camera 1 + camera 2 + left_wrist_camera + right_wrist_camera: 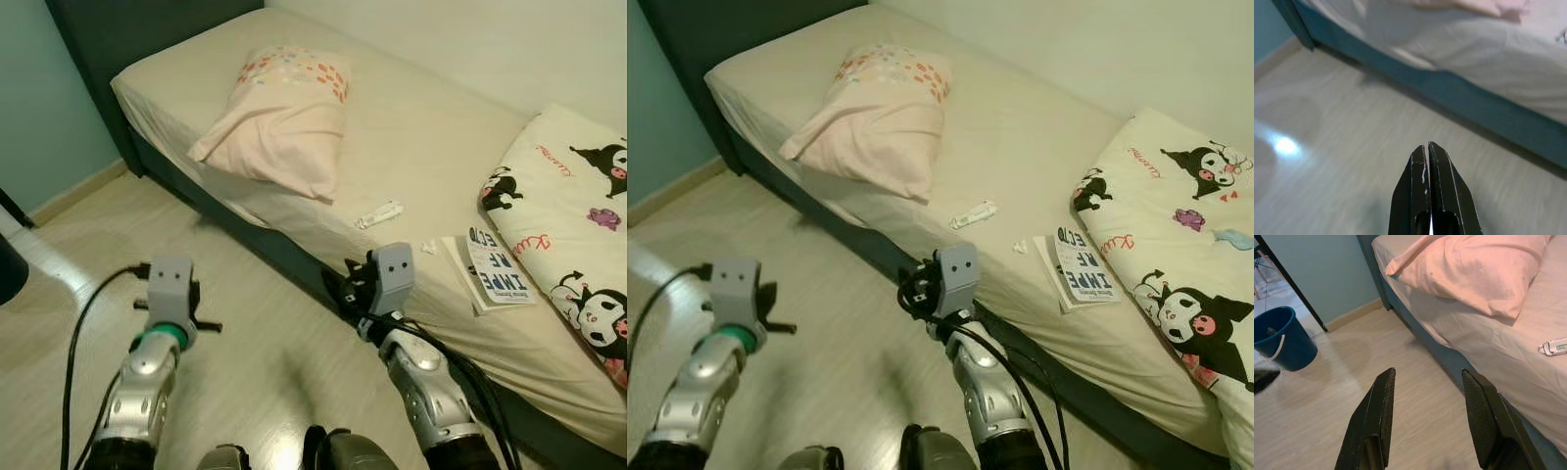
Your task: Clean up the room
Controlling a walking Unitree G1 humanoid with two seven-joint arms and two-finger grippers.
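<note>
On the bed (421, 147), from the head camera, I see a small tube (380, 213) just ahead of my right tool (345, 284), lying across. From the left wrist, the left tool (1428, 159) is pressed together. From the right wrist, fingers (1378, 406) stand apart.

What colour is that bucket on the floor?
The bucket is dark blue with a pale handle, seen best in the right wrist view.
</note>
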